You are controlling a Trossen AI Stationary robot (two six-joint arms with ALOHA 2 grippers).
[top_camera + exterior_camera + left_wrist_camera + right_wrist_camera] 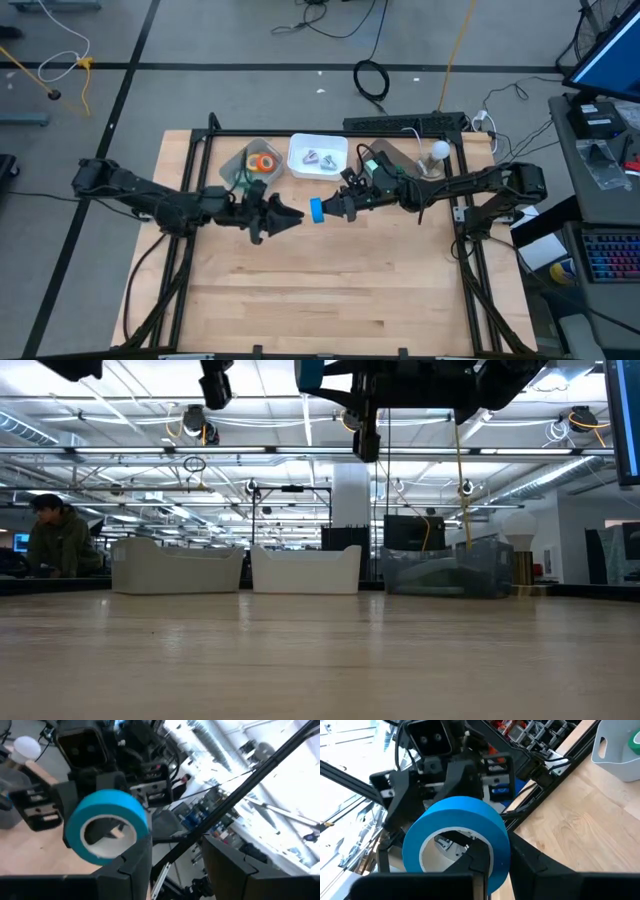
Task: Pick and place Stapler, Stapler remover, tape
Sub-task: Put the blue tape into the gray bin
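A blue tape roll point(316, 210) with a pale core hangs above the middle of the table, and my right gripper point(334, 207) is shut on it. My left gripper point(296, 215) stands open just left of the roll point(107, 827), pointing at it; whether a finger touches it, I cannot tell. An orange tape roll point(263, 162) and a green one point(243, 172) lie in a clear bin point(236, 160) at the back. Small grey pieces point(318, 158) lie in the white bin point(300, 145). I cannot make out the stapler or the stapler remover. My right gripper holds the blue roll by its ring wall point(492, 862), one finger point(479, 857) inside the hole and the other point(530, 865) outside. The fingers come about level from the table's right. The roll stands on edge, lifted clear of the table.
Three bins stand in a row at the table's far edge: the clear one, the white one and another clear one point(392, 158). A white bulb point(439, 151) stands at the back right. The near half of the wooden table point(320, 290) is bare. A person point(60, 540) sits beyond the table.
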